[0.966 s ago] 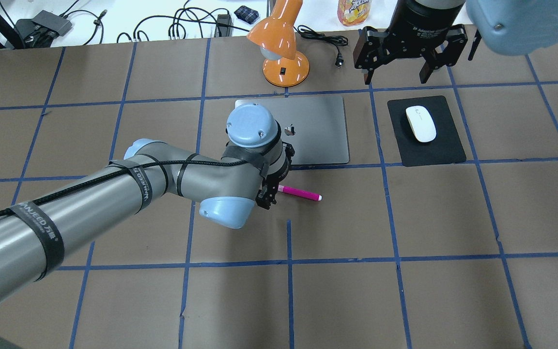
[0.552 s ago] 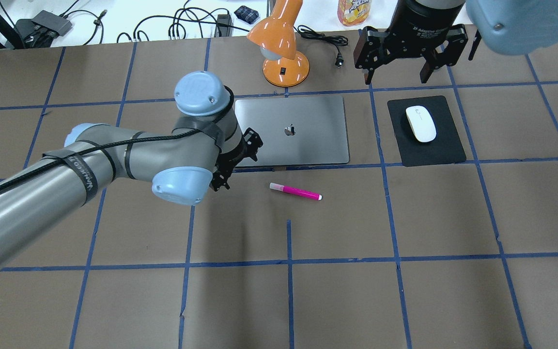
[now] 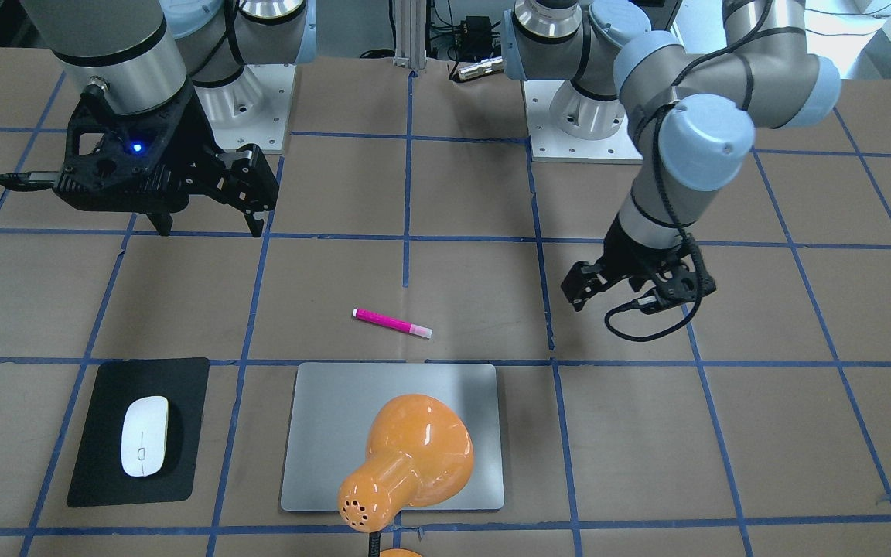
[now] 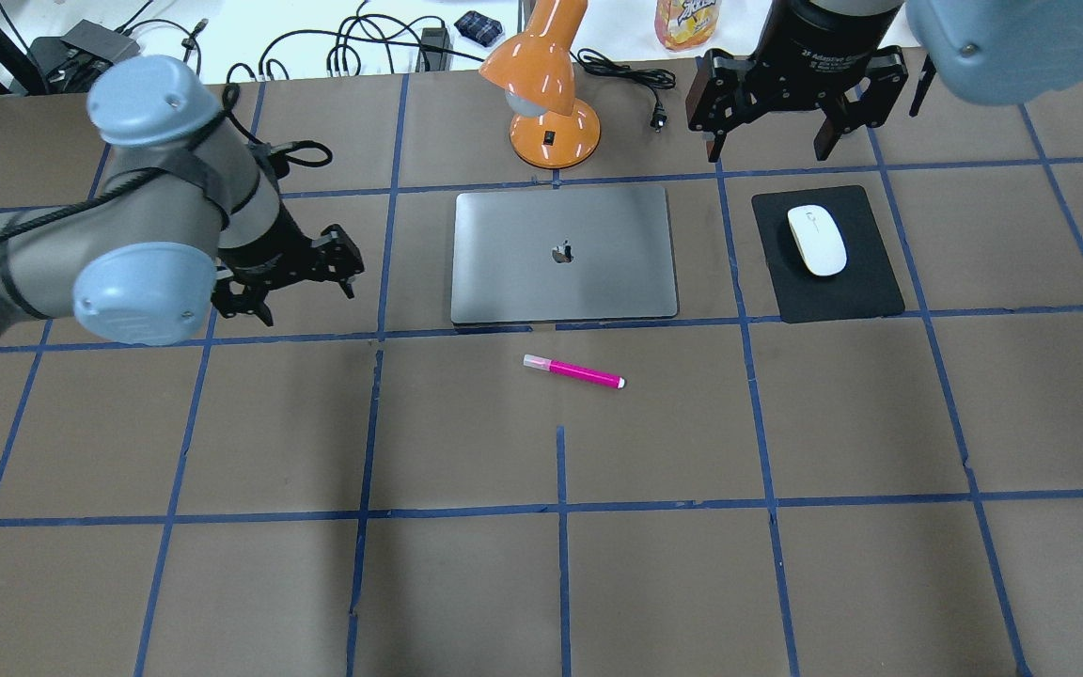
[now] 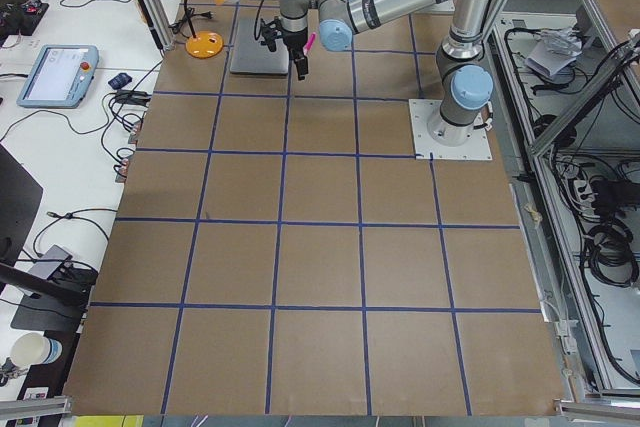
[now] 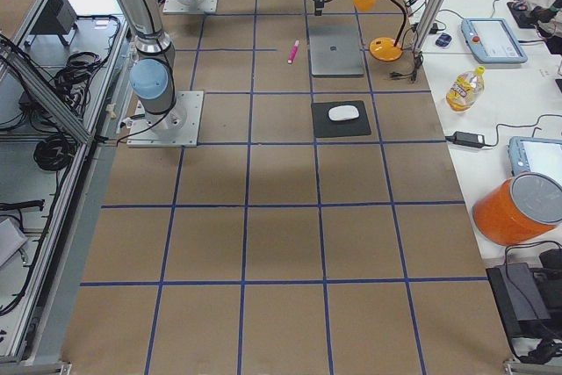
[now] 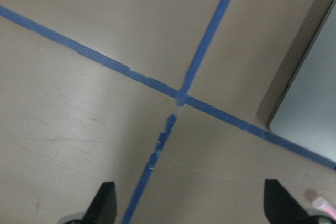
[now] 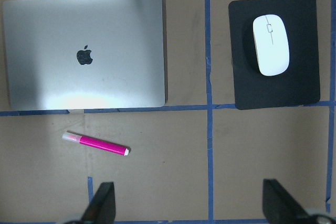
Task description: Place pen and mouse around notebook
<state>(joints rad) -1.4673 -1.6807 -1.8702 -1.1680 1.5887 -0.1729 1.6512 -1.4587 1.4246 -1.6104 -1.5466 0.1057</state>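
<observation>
The magenta pen [image 4: 572,372] [image 3: 391,322] [image 8: 96,144] lies flat on the brown table, just in front of the silver-grey notebook [image 4: 598,226] [image 3: 322,418] [image 8: 121,35]. The white mouse [image 4: 816,240] [image 3: 144,435] [image 8: 271,44] rests on a black mat [image 4: 842,296] to the notebook's right in the overhead view. My left gripper [image 4: 302,277] [image 3: 635,298] [image 7: 191,208] hangs open and holds nothing, left of the notebook and well away from the pen. My right gripper [image 4: 772,141] [image 3: 208,226] [image 8: 189,208] is open too, raised above the table behind the mouse.
An orange desk lamp [image 4: 551,113] [image 3: 407,456] stands behind the notebook, its head leaning over it in the front-facing view. Its cord [image 4: 635,89] trails to the right. Cables and a drink bottle [image 4: 687,23] sit on the white bench beyond the table's far edge.
My left arm has swung away from the pen's pale end, leftward and back, past the notebook's left edge. The pen stays where it lay. The right arm is unmoved.
</observation>
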